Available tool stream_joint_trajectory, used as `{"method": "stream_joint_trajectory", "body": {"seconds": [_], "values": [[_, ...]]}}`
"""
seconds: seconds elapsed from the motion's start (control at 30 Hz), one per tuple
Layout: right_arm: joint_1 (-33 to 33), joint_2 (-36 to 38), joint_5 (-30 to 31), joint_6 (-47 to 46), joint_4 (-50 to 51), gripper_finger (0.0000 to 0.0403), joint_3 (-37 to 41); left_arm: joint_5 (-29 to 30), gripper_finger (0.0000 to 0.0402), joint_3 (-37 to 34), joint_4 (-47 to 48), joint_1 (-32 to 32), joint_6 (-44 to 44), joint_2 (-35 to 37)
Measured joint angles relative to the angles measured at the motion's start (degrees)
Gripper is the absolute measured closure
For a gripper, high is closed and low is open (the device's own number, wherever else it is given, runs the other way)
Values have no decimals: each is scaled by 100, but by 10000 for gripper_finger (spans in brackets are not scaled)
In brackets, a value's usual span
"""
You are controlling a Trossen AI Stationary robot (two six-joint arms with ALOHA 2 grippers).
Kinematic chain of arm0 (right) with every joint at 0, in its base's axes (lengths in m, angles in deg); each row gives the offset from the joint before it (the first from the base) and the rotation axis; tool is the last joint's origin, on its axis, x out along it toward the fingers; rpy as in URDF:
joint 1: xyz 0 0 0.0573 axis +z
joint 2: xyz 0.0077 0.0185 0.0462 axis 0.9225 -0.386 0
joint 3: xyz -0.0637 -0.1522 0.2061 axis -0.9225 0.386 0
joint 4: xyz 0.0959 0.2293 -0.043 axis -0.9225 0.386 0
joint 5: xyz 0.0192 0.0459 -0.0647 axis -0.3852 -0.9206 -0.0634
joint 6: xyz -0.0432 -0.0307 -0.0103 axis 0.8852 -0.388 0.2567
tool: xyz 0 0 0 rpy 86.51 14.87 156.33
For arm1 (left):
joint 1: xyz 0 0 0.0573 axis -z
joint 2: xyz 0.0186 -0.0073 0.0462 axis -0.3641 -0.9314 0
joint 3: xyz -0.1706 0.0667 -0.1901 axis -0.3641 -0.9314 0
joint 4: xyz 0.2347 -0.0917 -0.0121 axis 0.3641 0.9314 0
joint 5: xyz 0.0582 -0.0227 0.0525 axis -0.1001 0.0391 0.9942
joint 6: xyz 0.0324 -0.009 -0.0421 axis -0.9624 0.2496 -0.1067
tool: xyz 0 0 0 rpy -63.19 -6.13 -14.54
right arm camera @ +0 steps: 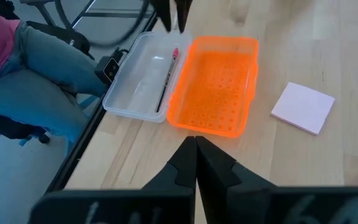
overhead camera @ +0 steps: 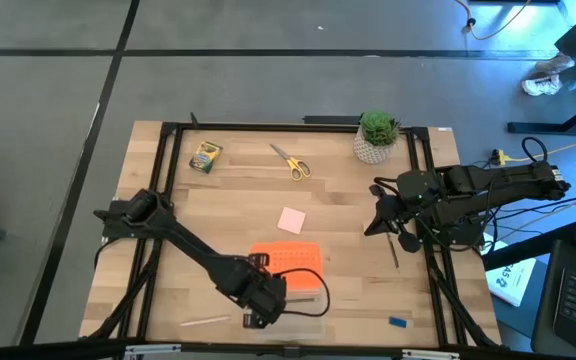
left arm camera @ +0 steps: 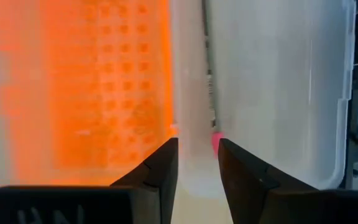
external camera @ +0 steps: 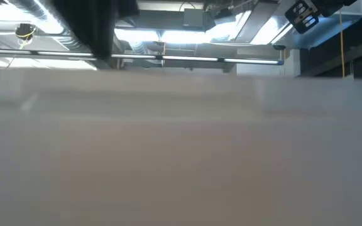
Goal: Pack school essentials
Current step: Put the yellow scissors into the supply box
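Both wrist views show the pencil [right arm camera: 167, 71] inside the clear case [right arm camera: 138, 84] — left gripper [left arm camera: 197, 163] apart.

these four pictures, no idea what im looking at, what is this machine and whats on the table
It is a robot with two dark arms at a wooden table, each ending in two fingers. One picture looks straight down, one sits at table height with its view almost wholly blocked, and one camera rides on each wrist.

On the table: an open clear case with an orange lid and a pencil inside, a pink pad, scissors, a crayon box, a small blue piece, a pale stick and a potted plant.

The left gripper hangs over the case, fingers slightly apart, holding nothing that shows. The right gripper waits at the table's right side, shut and empty.
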Motion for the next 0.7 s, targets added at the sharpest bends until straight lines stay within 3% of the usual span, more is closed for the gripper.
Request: {"method": "stream_joint_trajectory", "body": {"seconds": [0.37,0.47,0.63,0.7], "values": [[7,0,454,786,103,393,0,479,297,108,1646,-683,337,1290],[84,0,1072,699,108,393,0,803,298,108,1922,-908,562,1739],[236,-48,2626,198,134,393,-121,1314,298,108,2291,-1099,832,2408],[233,-120,2839,33,128,393,-344,1489,298,108,2391,-1101,948,2657]]}}
